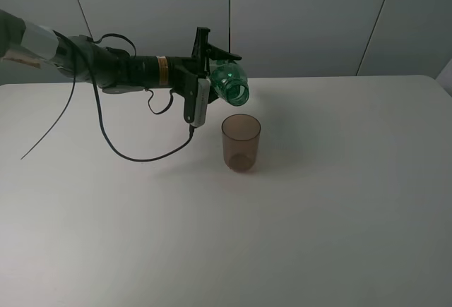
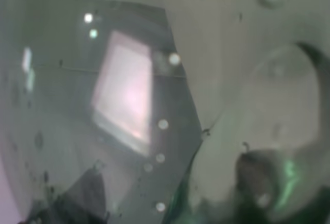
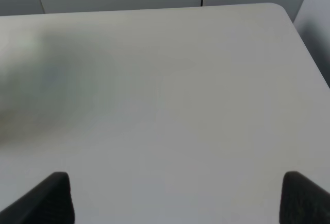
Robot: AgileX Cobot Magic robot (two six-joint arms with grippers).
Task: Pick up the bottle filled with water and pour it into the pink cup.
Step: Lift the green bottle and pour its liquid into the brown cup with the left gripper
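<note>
So, I'm watching the high camera and the left pincer (image 1: 215, 85) is squeezing the bottle (image 1: 232, 83). Its jaws are clamped onto the green body, one black finger up top and another underneath.

The bottle is lying tipped over on its side up in the air, touching nothing but the pincer. A round end is facing roughly 5 o'clock, and I'm not managing to tell whether that's the mouth or the base. It's hanging just above the pink cup (image 1: 241, 142), at about 11 o'clock from it.

The cup is standing upright on the white worktop (image 1: 353, 215) near the middle of the view, apart from the bottle. Its bottom is looking a bit darker, but I can't tell if any water is sitting in there.

The arm is reaching in from 9 o'clock, and a black cable (image 1: 134, 155) is drooping off it down over the worktop.

The left wrist camera is giving me pretty much nothing. Blurry greenish clear plastic is filling the whole picture, with small droplets or specks on it.

On the right wrist camera, the right pincer (image 3: 175, 198) is sitting with its jaws wide apart and gripping nothing. Only two dark fingertips (image 3: 51, 198) are poking in at the corners, over the worktop.
</note>
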